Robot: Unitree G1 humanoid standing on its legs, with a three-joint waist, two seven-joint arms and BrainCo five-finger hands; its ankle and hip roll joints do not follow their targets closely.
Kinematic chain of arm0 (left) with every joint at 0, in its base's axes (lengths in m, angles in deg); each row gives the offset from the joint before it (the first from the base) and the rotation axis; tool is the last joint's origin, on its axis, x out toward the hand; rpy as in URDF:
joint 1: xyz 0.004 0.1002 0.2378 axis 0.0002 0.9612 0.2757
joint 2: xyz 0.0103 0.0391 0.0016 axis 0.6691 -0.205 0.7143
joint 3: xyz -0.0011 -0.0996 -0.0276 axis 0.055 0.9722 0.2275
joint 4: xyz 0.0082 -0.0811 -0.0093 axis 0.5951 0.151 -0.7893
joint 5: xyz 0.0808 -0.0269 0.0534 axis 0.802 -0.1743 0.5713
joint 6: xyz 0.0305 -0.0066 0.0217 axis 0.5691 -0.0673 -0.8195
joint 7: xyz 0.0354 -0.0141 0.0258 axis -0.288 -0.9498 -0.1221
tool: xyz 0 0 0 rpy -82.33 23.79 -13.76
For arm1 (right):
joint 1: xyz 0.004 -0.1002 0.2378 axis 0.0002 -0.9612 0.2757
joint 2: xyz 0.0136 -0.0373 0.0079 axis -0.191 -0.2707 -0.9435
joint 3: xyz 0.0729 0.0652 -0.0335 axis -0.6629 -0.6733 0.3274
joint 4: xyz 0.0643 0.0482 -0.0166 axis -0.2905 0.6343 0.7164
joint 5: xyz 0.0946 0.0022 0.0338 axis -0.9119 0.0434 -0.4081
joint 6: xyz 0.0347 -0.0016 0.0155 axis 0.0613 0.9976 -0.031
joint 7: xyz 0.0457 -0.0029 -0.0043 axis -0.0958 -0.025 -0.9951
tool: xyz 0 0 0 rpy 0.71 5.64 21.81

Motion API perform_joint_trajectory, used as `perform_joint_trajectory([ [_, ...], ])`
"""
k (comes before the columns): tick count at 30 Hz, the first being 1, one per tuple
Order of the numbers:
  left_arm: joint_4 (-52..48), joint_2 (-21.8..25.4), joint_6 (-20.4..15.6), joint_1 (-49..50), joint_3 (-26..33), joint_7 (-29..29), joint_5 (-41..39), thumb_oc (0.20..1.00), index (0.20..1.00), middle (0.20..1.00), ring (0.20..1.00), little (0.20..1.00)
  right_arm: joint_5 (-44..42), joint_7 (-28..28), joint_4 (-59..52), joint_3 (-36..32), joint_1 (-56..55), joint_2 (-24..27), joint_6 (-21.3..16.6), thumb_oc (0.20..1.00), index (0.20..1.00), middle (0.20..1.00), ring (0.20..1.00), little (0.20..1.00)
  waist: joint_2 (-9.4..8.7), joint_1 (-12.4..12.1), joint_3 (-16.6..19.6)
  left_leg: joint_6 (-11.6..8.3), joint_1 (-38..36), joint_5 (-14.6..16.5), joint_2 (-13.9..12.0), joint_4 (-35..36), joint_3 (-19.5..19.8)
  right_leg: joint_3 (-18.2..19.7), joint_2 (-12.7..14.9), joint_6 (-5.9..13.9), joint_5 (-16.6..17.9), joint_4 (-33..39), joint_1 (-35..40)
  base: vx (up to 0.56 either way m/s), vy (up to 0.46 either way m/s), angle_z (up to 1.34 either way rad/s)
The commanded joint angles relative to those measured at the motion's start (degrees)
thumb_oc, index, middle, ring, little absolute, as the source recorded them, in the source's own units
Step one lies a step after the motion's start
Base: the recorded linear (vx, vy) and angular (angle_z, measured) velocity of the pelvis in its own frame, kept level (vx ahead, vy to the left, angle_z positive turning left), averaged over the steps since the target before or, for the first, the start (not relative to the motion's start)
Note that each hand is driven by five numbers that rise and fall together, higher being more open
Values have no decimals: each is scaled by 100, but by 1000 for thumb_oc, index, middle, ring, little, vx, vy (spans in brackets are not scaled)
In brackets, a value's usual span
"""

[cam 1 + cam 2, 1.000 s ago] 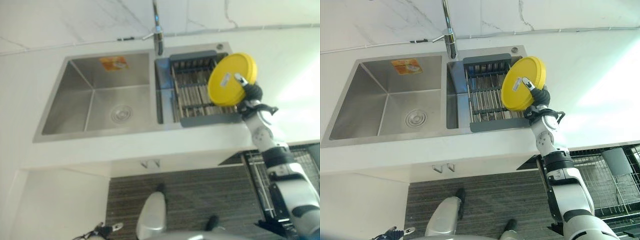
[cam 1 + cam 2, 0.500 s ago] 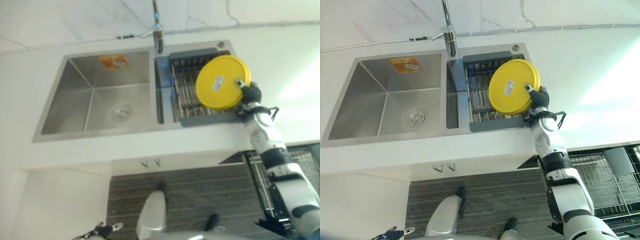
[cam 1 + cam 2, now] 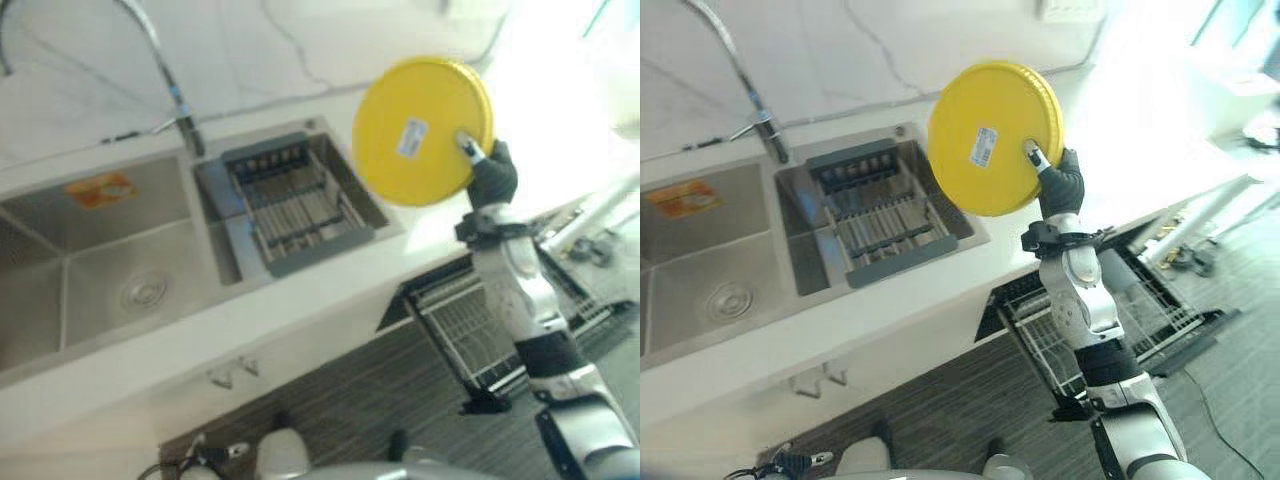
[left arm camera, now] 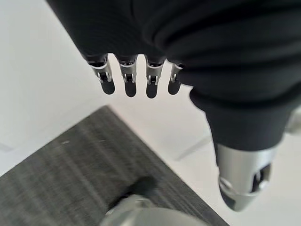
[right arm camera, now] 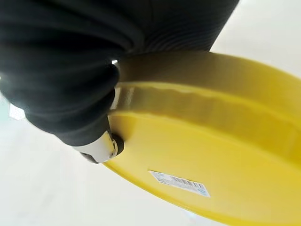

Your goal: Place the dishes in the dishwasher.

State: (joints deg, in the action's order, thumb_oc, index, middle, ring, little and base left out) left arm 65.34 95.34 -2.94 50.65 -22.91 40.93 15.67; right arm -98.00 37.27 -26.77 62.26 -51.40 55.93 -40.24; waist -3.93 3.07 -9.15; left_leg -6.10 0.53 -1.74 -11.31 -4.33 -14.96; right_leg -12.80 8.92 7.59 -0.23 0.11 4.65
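Yellow plate (image 3: 992,138): smooth plastic look, faint sheen; white paper label (image 5: 179,183) with barcode stuck on its underside. Sink (image 3: 85,262): brushed stainless steel, dull shine; orange sticker (image 3: 100,188) on the basin wall. Faucet (image 3: 160,72): polished metal. Drying rack (image 3: 290,205): grey matt plastic frame, metal bars. Countertop (image 3: 940,290): white, smooth, glossy. Wall (image 3: 890,40): pale marble-like veining. Dishwasher rack (image 3: 1060,335): thin metal wire. Floor (image 4: 61,179): dark, streaked, matt. Right hand (image 3: 1055,180): matt dark ribbed cover. Left hand (image 4: 141,75): same cover, silver metal-look fingers (image 4: 128,77).
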Motion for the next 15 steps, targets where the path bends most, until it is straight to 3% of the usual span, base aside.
perform_joint_trajectory([
  [1, 345, 93, -65, -124, -490, -145, 428, 1000, 1000, 1000, 1000, 1000, -267, 239, -526, -585, 276, 274, -606, 200, 200, 200, 200, 200, 195, -171, 109, -40, -92, 212, -242, 10, 5, -66, 431, 237, -524, -628, -170, -51, -71, -47],
  [7, 359, 9, 70, -316, -852, -90, 683, 1000, 1000, 1000, 1000, 1000, -590, 403, -1181, -1389, -734, 688, -652, 200, 200, 200, 200, 200, 207, 487, 227, 16, -500, 450, -222, 14, -266, 416, 280, 213, -497, -651, -259, -44, -70, -45],
  [15, 204, 56, -22, -339, -1031, 83, 874, 1000, 1000, 1000, 1000, 1000, -847, 175, -1246, -2110, -1861, 692, -568, 200, 200, 200, 200, 200, 276, 956, 188, 58, -679, 546, -219, 105, -659, 656, 298, 306, -336, -549, -447, 2, -87, -30],
])
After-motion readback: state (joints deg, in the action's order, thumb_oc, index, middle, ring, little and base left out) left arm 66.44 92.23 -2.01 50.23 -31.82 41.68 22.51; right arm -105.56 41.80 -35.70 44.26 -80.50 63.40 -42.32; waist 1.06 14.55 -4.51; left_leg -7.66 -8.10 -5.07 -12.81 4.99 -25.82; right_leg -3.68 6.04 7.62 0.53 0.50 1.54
